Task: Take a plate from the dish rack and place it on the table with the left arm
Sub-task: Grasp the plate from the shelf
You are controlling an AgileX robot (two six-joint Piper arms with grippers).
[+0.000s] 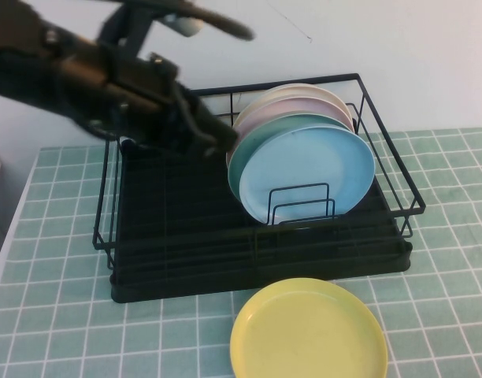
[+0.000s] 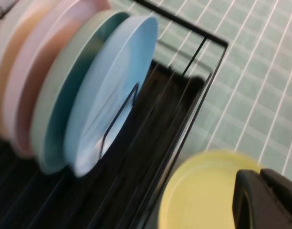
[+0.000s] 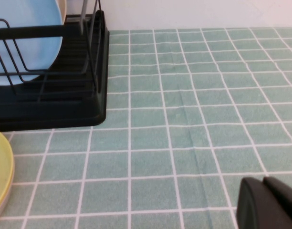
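Blue plate [image 1: 308, 175] stands upright at front of stack in rack [image 1: 257, 264]. Left gripper [image 1: 198, 130] hovers over rack's open left half, fingers can't tell. Right gripper [image 3: 267, 202] low over bare surface [image 3: 193, 119], can't tell. Yellow plate [image 1: 308, 331] by rack's front edge.

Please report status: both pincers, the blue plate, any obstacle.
Left pincer above rack, beside plates, empty. Right pincer low over table. Blue plate upright in dish rack. Yellow plate lies in front.

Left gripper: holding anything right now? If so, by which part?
Nothing held. The left gripper is over the dish rack, beside the blue plate, not touching. The right gripper is low over the table, empty.
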